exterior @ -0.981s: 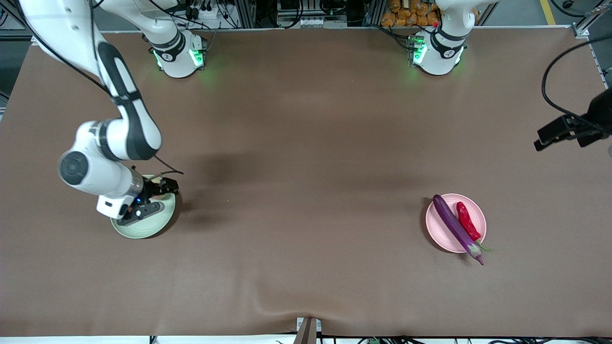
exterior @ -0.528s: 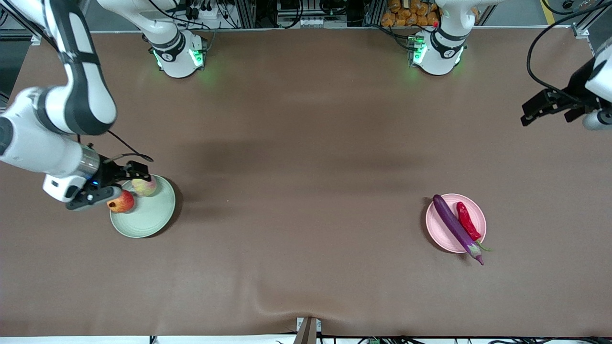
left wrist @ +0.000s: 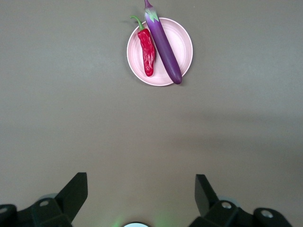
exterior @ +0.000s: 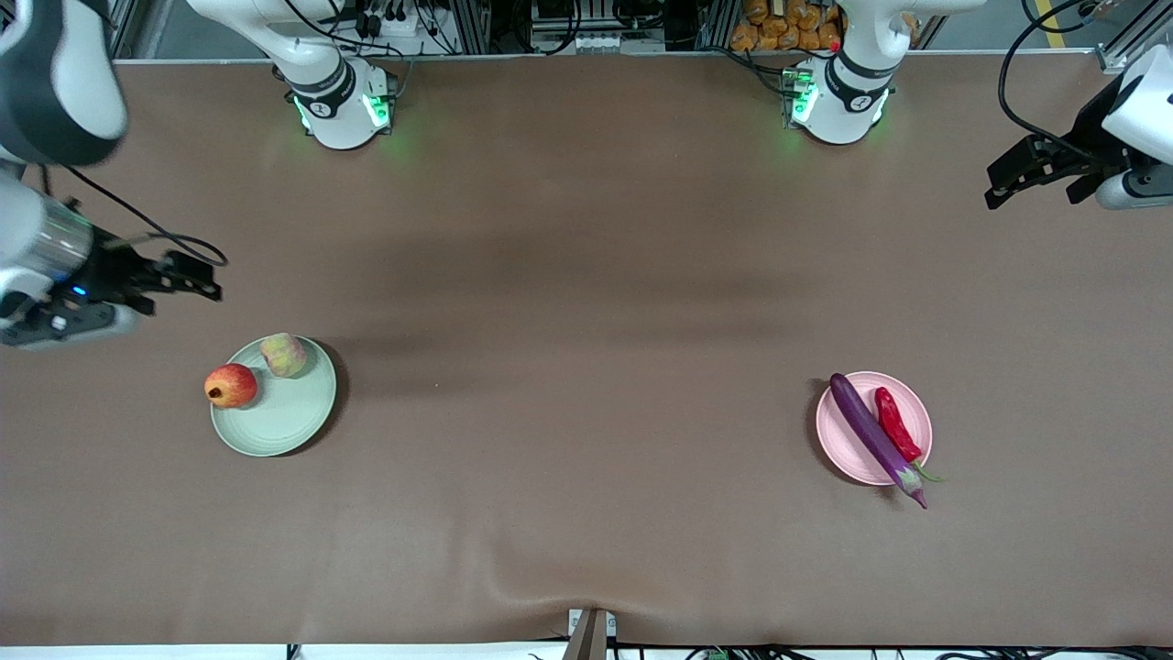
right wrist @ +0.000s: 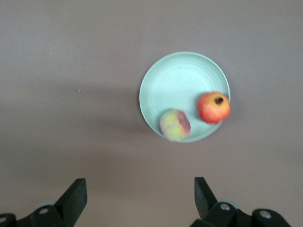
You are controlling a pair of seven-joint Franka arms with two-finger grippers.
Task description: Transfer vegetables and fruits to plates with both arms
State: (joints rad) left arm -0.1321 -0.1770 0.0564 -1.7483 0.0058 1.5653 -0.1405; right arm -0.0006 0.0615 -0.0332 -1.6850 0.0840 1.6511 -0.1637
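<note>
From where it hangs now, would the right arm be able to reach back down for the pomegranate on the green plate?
Probably yes. The right gripper is open and empty, up over bare table beside the green plate. The pomegranate sits at the plate's rim, uncovered, with only the peach close by.

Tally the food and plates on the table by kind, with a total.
Vegetables: 2 (long purple eggplant, wrinkled red chili pepper)
Fruits: 2 (round red-orange pomegranate, pale yellow-green peach)
Plates: 2 (pale green round plate, pale pink round plate)
Total: 6
</note>
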